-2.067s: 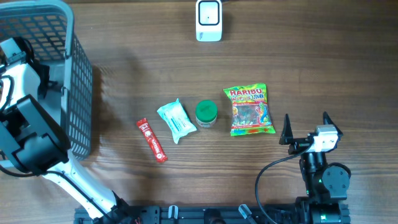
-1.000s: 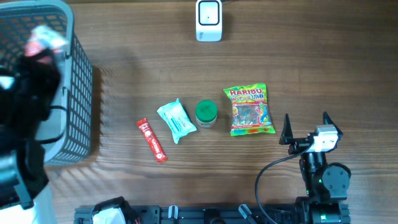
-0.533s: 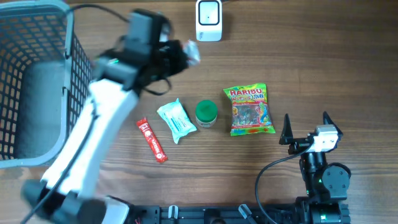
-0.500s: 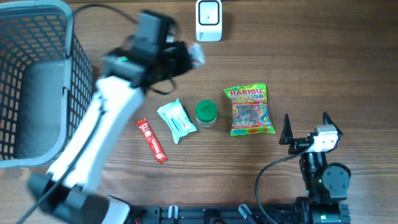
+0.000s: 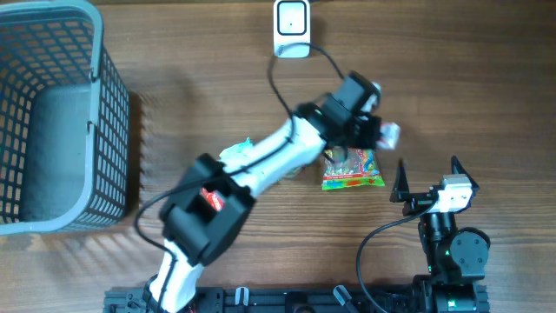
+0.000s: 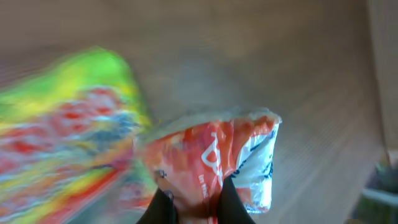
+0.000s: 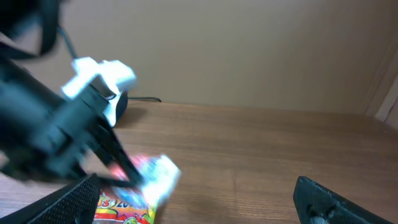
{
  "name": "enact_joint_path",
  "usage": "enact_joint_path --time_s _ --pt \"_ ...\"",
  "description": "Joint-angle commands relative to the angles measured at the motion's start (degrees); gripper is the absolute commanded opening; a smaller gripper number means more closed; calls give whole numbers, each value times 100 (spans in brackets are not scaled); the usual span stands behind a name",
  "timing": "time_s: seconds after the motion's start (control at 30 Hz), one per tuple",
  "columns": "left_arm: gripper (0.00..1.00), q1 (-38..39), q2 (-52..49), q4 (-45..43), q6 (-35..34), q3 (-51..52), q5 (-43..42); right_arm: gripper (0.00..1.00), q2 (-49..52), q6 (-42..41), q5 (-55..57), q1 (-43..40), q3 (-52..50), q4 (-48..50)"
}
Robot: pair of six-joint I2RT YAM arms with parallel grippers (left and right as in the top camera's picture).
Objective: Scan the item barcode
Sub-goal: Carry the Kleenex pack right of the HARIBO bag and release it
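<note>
My left gripper (image 5: 375, 132) is shut on a small red-and-white packet (image 5: 387, 133), held in the air over the top edge of the Haribo bag (image 5: 354, 170). In the left wrist view the packet (image 6: 217, 158) sits pinched between my black fingertips (image 6: 163, 208), with my gripper (image 6: 198, 200) at the bottom edge. The white scanner (image 5: 292, 28) stands at the table's far edge, well left of the packet. My right gripper (image 5: 428, 167) rests open near the front right. From the right wrist the packet (image 7: 154, 177) shows blurred, left of my open gripper (image 7: 196, 205).
A grey mesh basket (image 5: 95, 113) fills the far left. My left arm crosses over a white wipes pack (image 5: 231, 154) and a red stick (image 5: 211, 198). The Haribo bag (image 6: 62, 137) is a blur in the left wrist view.
My left arm has swung out of the basket and across the table to the right, carrying the packet past the scanner to above the Haribo bag. The right arm has not moved.
</note>
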State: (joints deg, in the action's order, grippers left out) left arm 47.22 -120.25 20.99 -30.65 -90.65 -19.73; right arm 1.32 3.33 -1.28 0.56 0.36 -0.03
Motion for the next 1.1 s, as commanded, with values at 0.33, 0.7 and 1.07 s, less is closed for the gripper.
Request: enact_joint_path --time_s 0.33,0.7,1.07 --pt "100 627 -496 -122 28 -11 354 100 -2 79 -52 22 -4 17" --pt "100 -881 542 1283 24 -11 1781 100 -2 76 -52 22 -4 17" --pt "100 -1012 3167 1628 151 -11 3744 100 -2 79 -52 22 -4 17"
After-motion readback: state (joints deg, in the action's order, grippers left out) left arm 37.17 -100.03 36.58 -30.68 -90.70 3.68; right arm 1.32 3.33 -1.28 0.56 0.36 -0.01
